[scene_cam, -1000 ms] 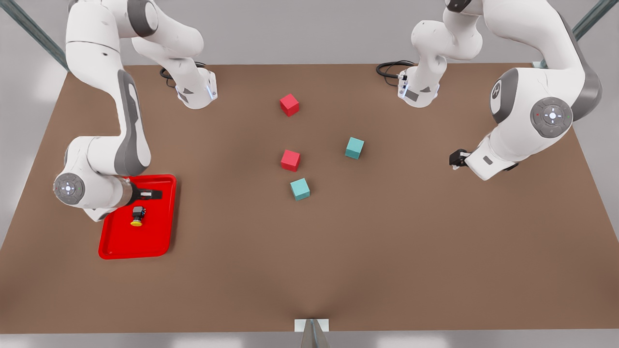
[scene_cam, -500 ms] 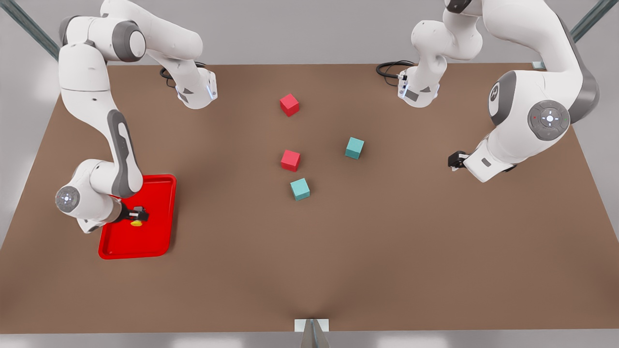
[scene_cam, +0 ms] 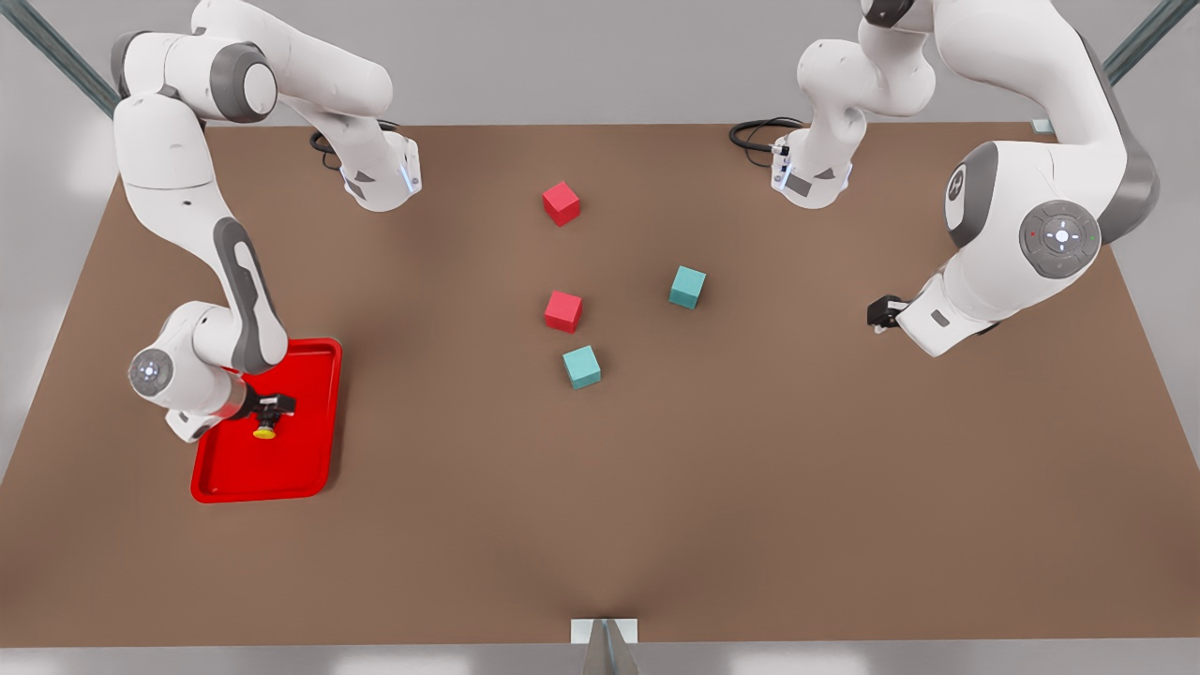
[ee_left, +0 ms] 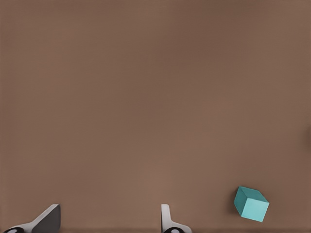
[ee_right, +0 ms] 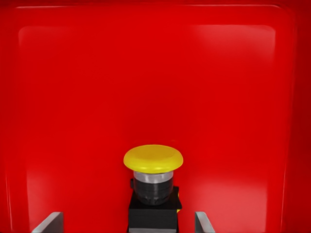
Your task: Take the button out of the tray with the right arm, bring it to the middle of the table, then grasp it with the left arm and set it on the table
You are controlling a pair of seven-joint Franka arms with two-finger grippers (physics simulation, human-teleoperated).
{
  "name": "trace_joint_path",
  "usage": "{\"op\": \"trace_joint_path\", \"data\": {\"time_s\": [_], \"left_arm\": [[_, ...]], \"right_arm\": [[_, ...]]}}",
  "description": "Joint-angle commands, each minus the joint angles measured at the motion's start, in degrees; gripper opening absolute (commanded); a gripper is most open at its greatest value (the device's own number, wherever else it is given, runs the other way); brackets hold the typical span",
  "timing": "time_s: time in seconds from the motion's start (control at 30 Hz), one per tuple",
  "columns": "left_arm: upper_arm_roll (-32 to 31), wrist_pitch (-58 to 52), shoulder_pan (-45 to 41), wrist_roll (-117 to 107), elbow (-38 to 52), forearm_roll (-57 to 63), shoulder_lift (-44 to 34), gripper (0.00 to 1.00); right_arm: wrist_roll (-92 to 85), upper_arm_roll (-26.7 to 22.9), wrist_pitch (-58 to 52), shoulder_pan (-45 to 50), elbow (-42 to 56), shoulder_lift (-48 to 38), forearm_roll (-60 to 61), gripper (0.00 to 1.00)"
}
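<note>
No readable text, label, brand, number or sign anywhere. Only small round indicator marks on the grey joint caps of the two arms, at the left edge (scene_cam: 148, 371) and the right side (scene_cam: 1060, 236) of the front view, too small to read as characters.
</note>
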Motion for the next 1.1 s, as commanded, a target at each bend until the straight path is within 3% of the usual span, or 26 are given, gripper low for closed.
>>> {"op": "trace_joint_path", "data": {"time_s": [0.0,0.63,0.7,0.77,0.9,1.07], "left_arm": [[0.04,-0.09,-0.01,-0.24,0.03,0.03,-0.06,1.0],[0.04,-0.18,-0.1,-0.24,0.03,0.03,-0.06,1.0],[0.04,-0.09,-0.01,-0.24,0.03,0.03,0.02,1.0],[0.04,-0.09,-0.01,-0.15,0.03,0.03,0.2,1.0],[0.04,-0.09,-0.01,-0.24,0.03,0.03,0.2,1.0],[-0.05,-0.27,-0.01,-0.24,0.03,0.03,0.29,1.0]], "right_arm": [[-10.94,0.0,4.06,-0.15,-0.3,-0.05,0.33,1.0],[-8.22,0.0,5.64,-1.46,-1.44,1.09,0.51,1.0],[-7.43,0.0,5.56,-1.38,-1.44,1.09,0.51,0.65],[-7.51,0.0,5.56,-1.29,-1.36,1.09,0.42,0.51],[-8.04,0.0,5.47,-1.29,-1.18,1.0,-0.02,0.42],[-7.95,0.0,5.47,-1.29,-1.0,1.09,-0.02,0.44]]}}
